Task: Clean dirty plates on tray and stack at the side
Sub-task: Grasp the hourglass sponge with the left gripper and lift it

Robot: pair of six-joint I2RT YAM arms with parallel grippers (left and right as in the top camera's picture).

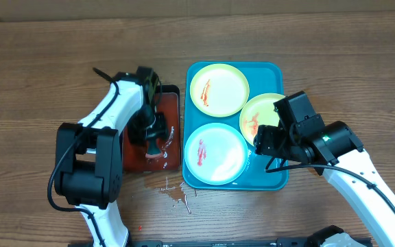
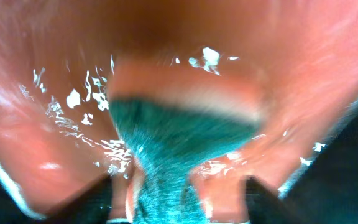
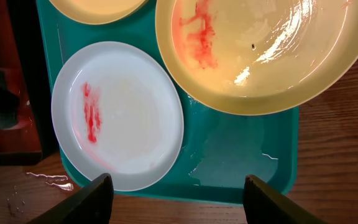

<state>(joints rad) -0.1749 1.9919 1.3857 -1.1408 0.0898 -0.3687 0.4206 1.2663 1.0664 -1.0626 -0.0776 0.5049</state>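
The tray [image 1: 267,72] lies right of centre on the worktop [image 1: 46,55], its long sides running from front to back. All three plates are in it. A yellow-green plate [image 1: 218,89] with an orange smear sits in the back left corner. A second yellow plate [image 1: 254,113], smeared red-orange and wet, sits against the right side, and in the right wrist view its edge reaches over the tray's right rim. A white plate [image 1: 214,152] with a red streak sits in the front left corner. A thin puddle [image 3: 229,155] lies on the bare tray floor at the front right.

The right arm reaches in from the front right corner of the worktop, wrist bent down. The right gripper [image 3: 182,198] hangs above the tray's right side with its fingers wide apart and nothing between them.

A black tray [image 1: 173,92] of red liquid [image 1: 171,130] lies just beside the tray's left side. The left arm arches over it and points straight down. The left gripper [image 2: 179,202] has its fingers apart on either side of a teal thing [image 2: 179,130] that stands in the liquid. Droplets [image 1: 173,192] wet the worktop near the tray's front left corner.
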